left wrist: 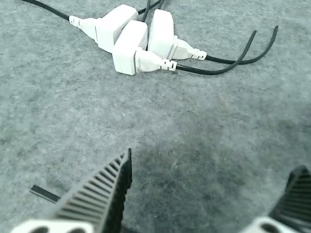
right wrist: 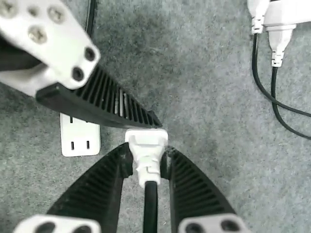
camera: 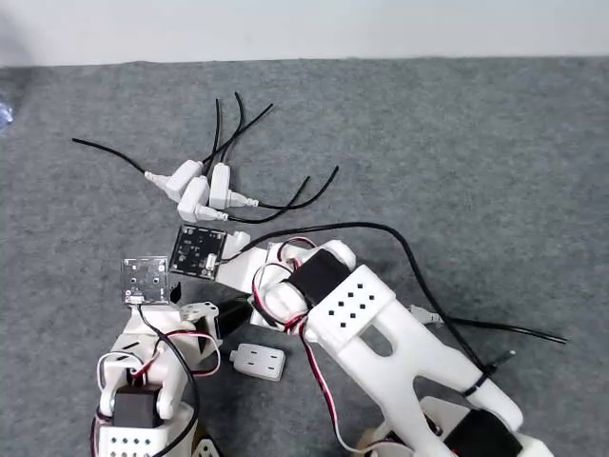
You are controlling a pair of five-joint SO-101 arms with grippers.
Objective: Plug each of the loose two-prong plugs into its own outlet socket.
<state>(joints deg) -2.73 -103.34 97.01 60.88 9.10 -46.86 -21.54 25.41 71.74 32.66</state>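
My right gripper [right wrist: 146, 161] is shut on a white two-prong plug [right wrist: 146, 144] whose black cord [right wrist: 150, 208] runs back between the fingers. The plug hangs over grey carpet, near a loose white outlet socket [right wrist: 80, 140] [camera: 258, 361]. The other arm's ribbed finger [right wrist: 104, 107] crosses just beyond the plug's prongs. My left gripper [left wrist: 213, 162] is open over bare carpet. Farther off lie three white outlets with plugs seated in them [left wrist: 138, 41] [camera: 200, 188]. Another small white plug [camera: 425, 315] on a black cord lies beside the right arm [camera: 357, 309].
Black cords [camera: 285, 205] fan out from the plugged cluster. The right wrist camera's cord [camera: 400, 238] loops over the right arm. The left arm [camera: 143, 390] stands at the near left. A pale wall [camera: 304, 29] borders the far side of the carpet [camera: 476, 152].
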